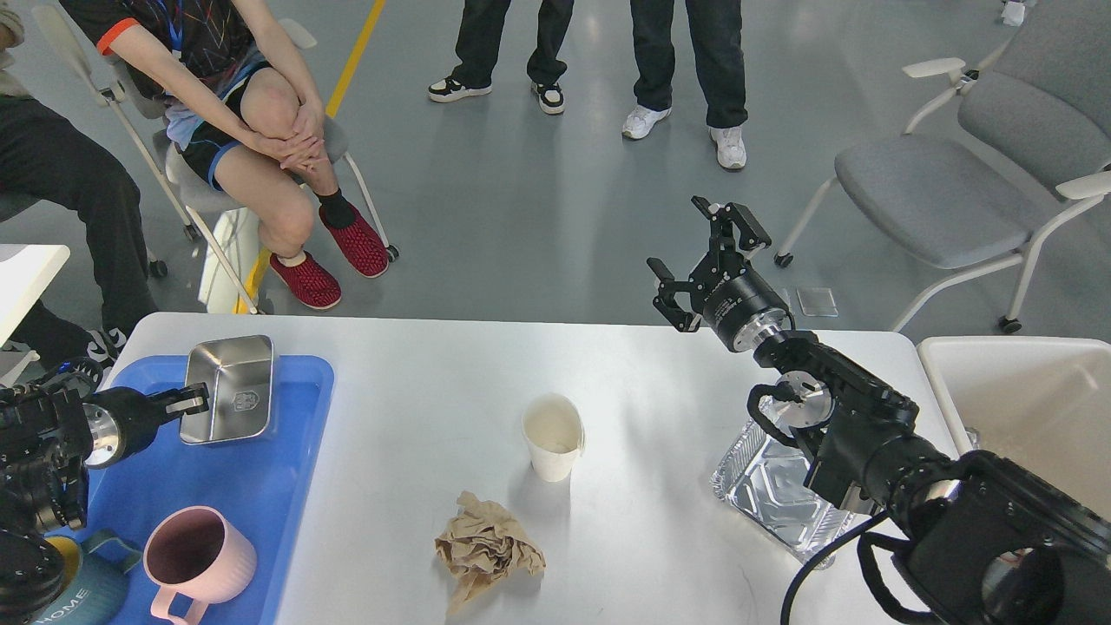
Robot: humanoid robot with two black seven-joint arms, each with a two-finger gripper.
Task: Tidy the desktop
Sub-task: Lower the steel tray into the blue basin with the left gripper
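Note:
The white desktop point(417, 382) fills the lower half of the head view. My left gripper point(195, 402) is opening at the left rim of a steel rectangular box point(233, 386), tilted at the back of the blue tray point(217, 495). A pink mug point(193, 560) and a teal mug point(74, 590) stand at the tray's front. A white paper cup point(553, 437) and a crumpled brown paper point(486, 549) lie mid-table. My right gripper point(699, 253) is open, raised past the far table edge. A foil tray point(768, 493) lies under my right arm.
An off-white bin point(1024, 391) stands at the right edge. Beyond the table sit a person on a chair point(252, 130), two standing people point(599, 52), and grey chairs point(946, 191).

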